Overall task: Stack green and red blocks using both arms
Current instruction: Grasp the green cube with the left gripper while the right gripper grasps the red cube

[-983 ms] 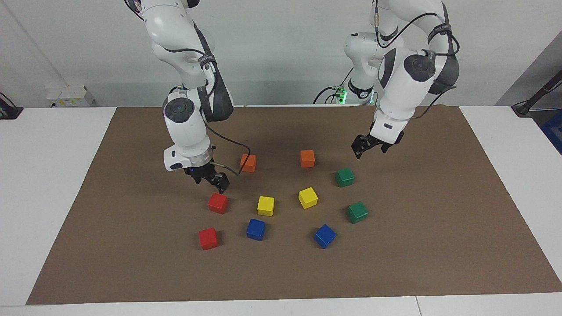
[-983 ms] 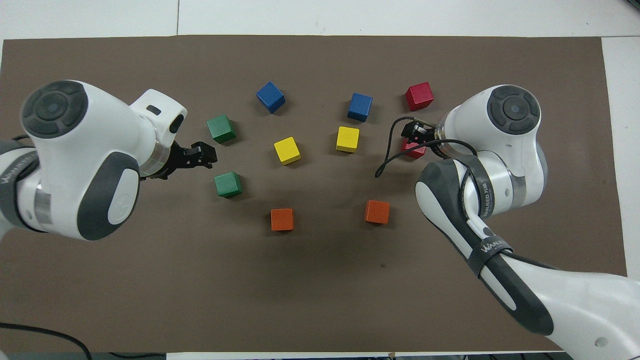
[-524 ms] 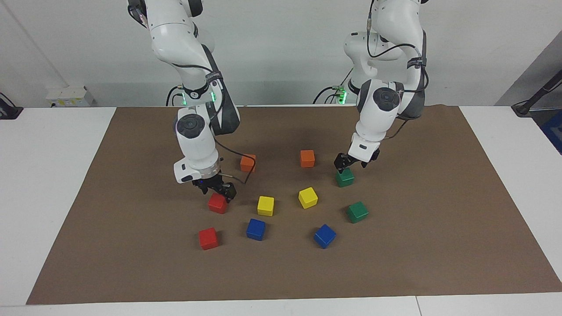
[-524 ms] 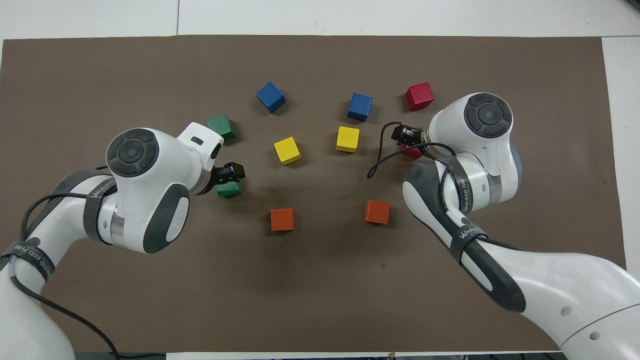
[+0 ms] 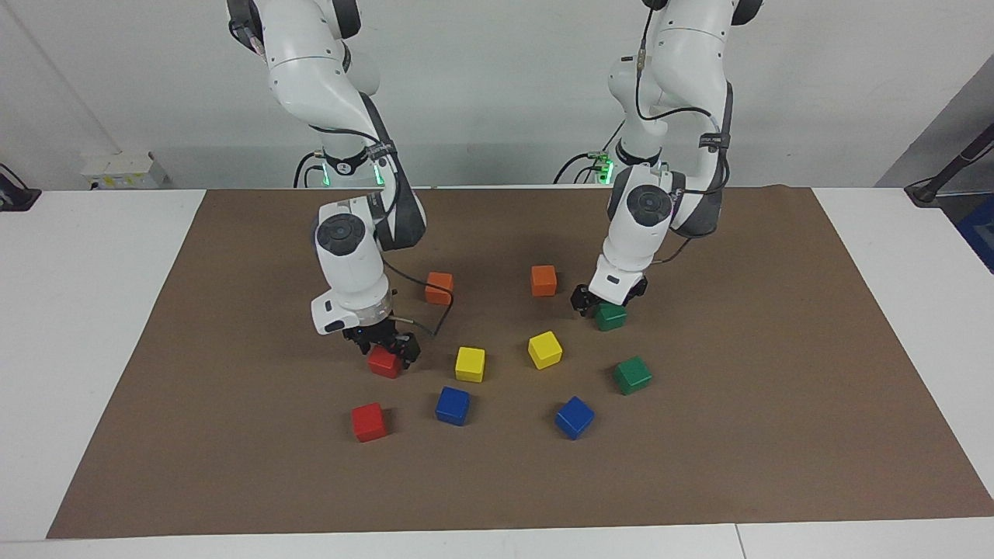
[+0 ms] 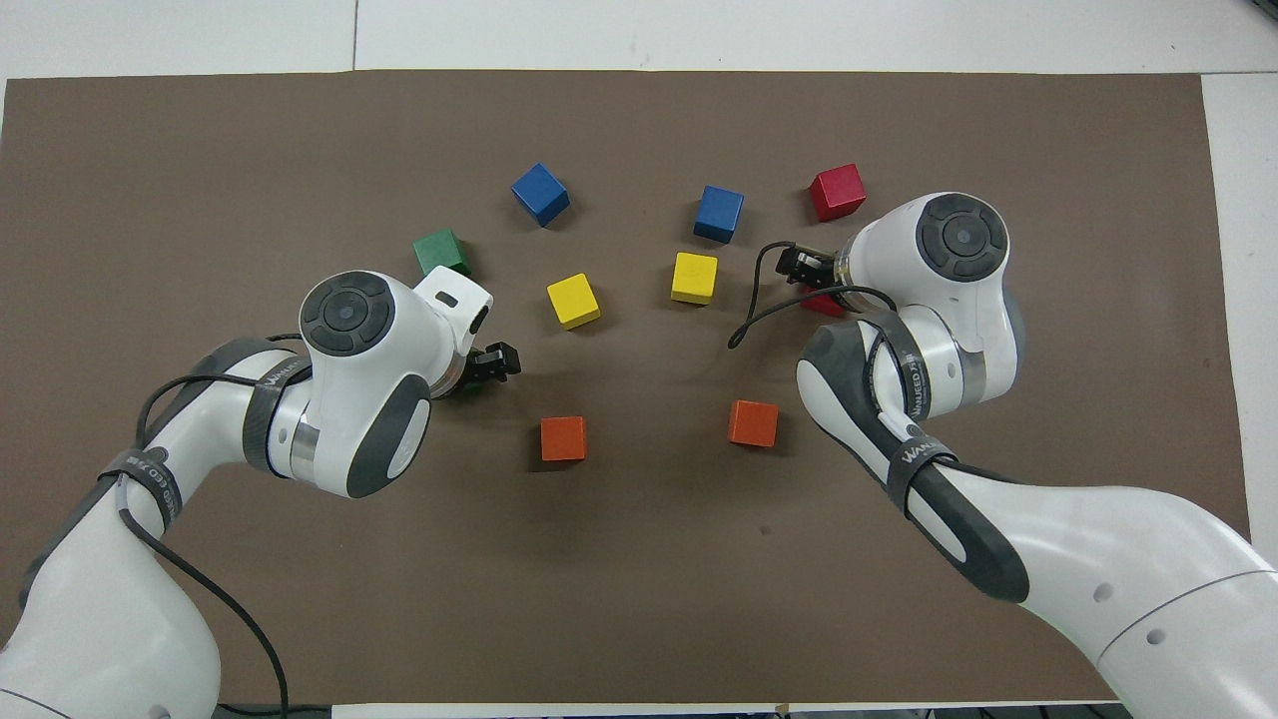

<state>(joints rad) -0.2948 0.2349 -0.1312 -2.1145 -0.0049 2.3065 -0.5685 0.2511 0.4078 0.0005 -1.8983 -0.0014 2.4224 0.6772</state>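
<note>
- Green block, the one of the green pair nearer to the robots, sits directly under the left gripper, which is down at block height around it.
- Whether the left gripper has closed on that block cannot be told; the block rests on the mat.
- The right gripper is low over the red block nearer to the robots, its jaws standing wide with one fingertip on each side of the block; the block sits on the mat, not lifted.
- A black cable loops from the right gripper's wrist toward the nearby orange block.
- The second green block lies farther from the robots than the first, apart from it and free of either gripper.
- The second red block lies farther from the robots than the one under the right gripper, also untouched.
- Between the two grippers stand two yellow blocks, with two blue blocks farther out and another orange block near the left gripper.
- All blocks cluster in the middle of the brown mat; wide bare mat runs toward both ends of the white table and out to the mat's edge farthest from the robots.
</note>
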